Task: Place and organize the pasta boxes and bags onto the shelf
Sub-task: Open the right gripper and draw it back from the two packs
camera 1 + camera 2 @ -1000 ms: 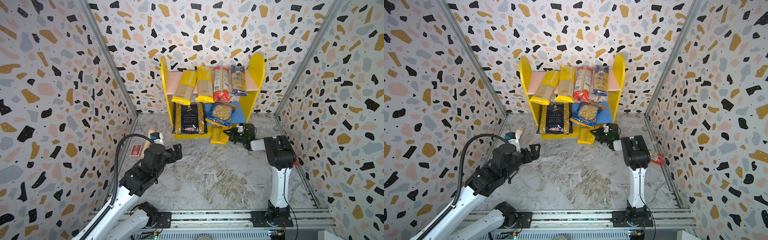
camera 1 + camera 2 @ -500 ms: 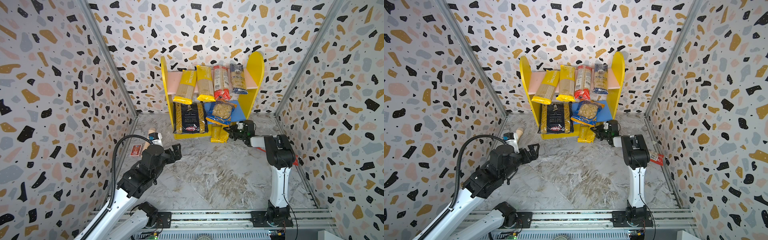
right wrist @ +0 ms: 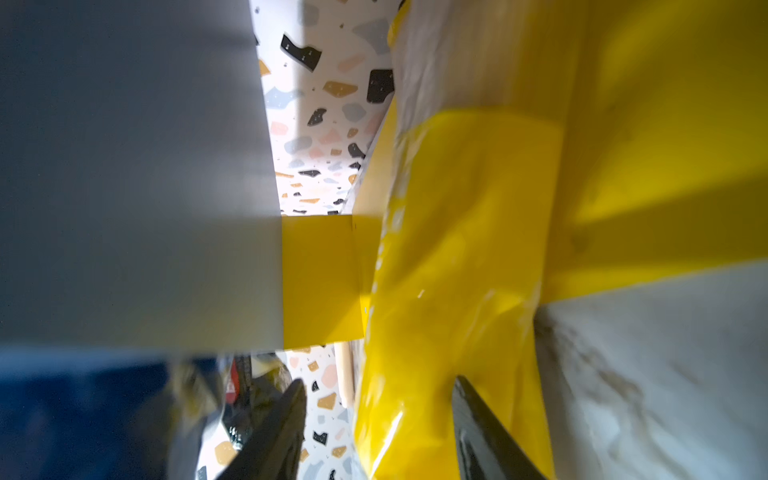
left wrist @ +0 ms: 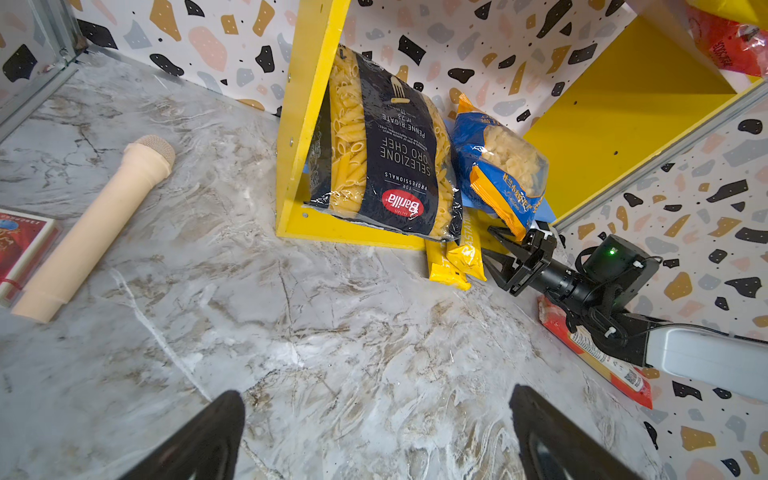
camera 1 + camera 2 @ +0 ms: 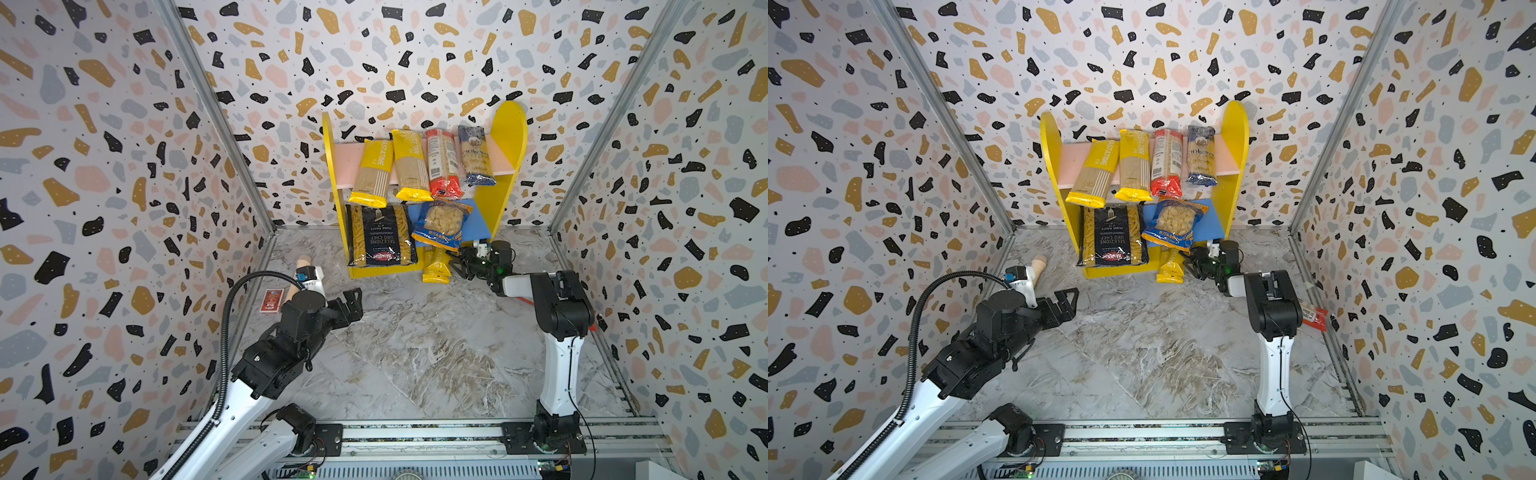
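Observation:
The shelf (image 5: 505,137) stands against the back wall. Its pink upper board carries two long yellow packs (image 5: 374,170), a red-ended pack (image 5: 442,162) and a dark-blue ankara pack (image 5: 476,156). Below lean the black Barilla bag (image 5: 380,235) and a blue-orange bag (image 5: 442,224). A yellow pack (image 5: 435,266) (image 3: 457,270) lies on the floor, its far end under the blue board. My right gripper (image 5: 459,266) (image 3: 377,380) is open at the pack's near end, and one finger stands clear of it. My left gripper (image 5: 353,303) (image 4: 376,392) hangs open over bare floor. A red pack (image 5: 1312,318) lies under the right arm.
A beige wooden stick (image 5: 299,274) and a small red card box (image 5: 272,299) lie by the left wall, behind the left arm. Terrazzo-patterned walls close in three sides. The rail with both arm bases runs along the front.
The right gripper's jaws have spread apart at the end of the yellow floor pack, which sits slightly nearer the shelf base. The left arm has shifted only slightly.

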{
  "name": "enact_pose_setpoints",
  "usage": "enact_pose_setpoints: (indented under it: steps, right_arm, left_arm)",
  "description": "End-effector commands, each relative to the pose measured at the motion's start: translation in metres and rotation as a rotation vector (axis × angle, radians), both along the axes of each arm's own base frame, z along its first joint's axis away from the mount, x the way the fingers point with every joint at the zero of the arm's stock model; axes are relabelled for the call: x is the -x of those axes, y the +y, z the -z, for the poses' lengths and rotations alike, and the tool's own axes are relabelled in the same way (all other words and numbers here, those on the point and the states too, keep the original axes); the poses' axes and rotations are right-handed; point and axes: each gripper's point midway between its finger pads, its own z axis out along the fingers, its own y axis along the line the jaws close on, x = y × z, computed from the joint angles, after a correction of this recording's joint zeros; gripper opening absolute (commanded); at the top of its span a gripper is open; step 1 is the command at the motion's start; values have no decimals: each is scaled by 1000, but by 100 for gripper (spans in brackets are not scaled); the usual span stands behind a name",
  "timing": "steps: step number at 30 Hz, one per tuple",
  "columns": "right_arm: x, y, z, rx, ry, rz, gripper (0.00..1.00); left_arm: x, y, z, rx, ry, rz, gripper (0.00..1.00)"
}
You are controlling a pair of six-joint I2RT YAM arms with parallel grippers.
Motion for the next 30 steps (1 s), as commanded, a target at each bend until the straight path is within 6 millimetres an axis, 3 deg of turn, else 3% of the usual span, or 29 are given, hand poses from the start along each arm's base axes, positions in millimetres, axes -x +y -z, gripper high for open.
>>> enact_pose_setpoints:
  steps: [1,4,8,12,19,21,25,30]
  right_arm:
    - [14,3,-68,43,-196,-27,56]
    - [39,4,-52,122,-148,-29,55]
    - [70,3,-51,194,-155,-16,55]
    - [88,-2,-51,240,-148,-12,54]
    - [103,-24,-40,408,-97,29,50]
    - [105,-34,-29,506,-68,47,42]
    - [108,-33,-7,578,-32,26,26]
    - [112,-32,12,582,0,10,25]
  left_arm:
    - [4,1,-24,52,-56,5,100]
    - [8,3,-25,61,-61,4,100]
    - [13,5,-26,68,-63,8,100]
    - [17,7,-28,73,-67,11,100]
    - [19,6,-28,83,-68,22,100]
    - [19,7,-30,77,-76,15,100]
    - [17,7,-31,70,-78,15,100]
    - [15,5,-25,70,-68,13,100]
